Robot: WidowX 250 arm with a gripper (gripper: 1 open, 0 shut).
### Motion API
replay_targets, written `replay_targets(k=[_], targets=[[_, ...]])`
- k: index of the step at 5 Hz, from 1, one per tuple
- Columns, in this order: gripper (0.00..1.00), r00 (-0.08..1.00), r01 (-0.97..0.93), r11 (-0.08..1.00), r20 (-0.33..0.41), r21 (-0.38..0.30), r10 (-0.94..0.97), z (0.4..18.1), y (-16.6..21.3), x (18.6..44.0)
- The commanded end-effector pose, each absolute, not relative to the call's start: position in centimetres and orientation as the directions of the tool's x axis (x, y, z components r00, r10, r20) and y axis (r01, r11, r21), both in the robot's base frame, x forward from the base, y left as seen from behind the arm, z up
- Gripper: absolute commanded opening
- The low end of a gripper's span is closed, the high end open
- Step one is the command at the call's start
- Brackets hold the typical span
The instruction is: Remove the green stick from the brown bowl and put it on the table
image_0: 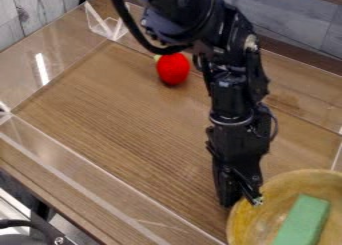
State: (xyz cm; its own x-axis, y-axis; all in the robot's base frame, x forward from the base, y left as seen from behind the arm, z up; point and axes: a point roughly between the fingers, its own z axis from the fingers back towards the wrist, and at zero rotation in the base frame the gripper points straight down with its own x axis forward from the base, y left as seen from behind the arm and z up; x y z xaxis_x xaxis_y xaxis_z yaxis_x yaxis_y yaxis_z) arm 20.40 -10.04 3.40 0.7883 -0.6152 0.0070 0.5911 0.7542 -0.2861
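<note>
My gripper [249, 196] points steeply down at about 5 o'clock in the frame, its tips at the near-left rim of the brown bowl [257, 225]. The jaws are partly open, a gap between the dark fingers. The tips seem to sit on or just inside the rim; I cannot tell whether they pinch the wood or only press on it. Nothing else is between the fingers.

The green stick [305, 225] lies inside the bowl, toward the bowl's right half, clear of the gripper. It reads as a flat, matte, light-green bar with squared corners, its top face catching even light. The lower end is cut off by the frame edge, so I see only part of its length.

Its long axis runs roughly from 7 o'clock to 1 o'clock, upper end aimed at 1 o'clock toward the far rim. It lies flat against the bowl's inner slope rather than standing on end.

The bowl itself sits at the 5 o'clock corner of the view, partly out of frame at the bottom and right, on the table [120, 129]. The clear acrylic wall [80, 179] runs along the near-left edge.

A red strawberry-like object [171, 67] rests on the table at about 12 o'clock, well apart from the bowl, just left of the arm [230, 84].
</note>
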Motion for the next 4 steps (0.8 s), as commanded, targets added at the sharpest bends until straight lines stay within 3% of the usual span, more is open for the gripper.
replay_targets(k=[1,3,4], targets=[[0.00,0.755,0.641,0.721,0.043,-0.265,-0.655,5.0,-11.2,20.2],[0.00,0.708,0.687,0.680,0.028,-0.256,-0.706,7.3,-12.6,19.9],[1.00,0.707,0.689,0.680,0.027,-0.253,-0.706,8.4,-13.4,20.1]])
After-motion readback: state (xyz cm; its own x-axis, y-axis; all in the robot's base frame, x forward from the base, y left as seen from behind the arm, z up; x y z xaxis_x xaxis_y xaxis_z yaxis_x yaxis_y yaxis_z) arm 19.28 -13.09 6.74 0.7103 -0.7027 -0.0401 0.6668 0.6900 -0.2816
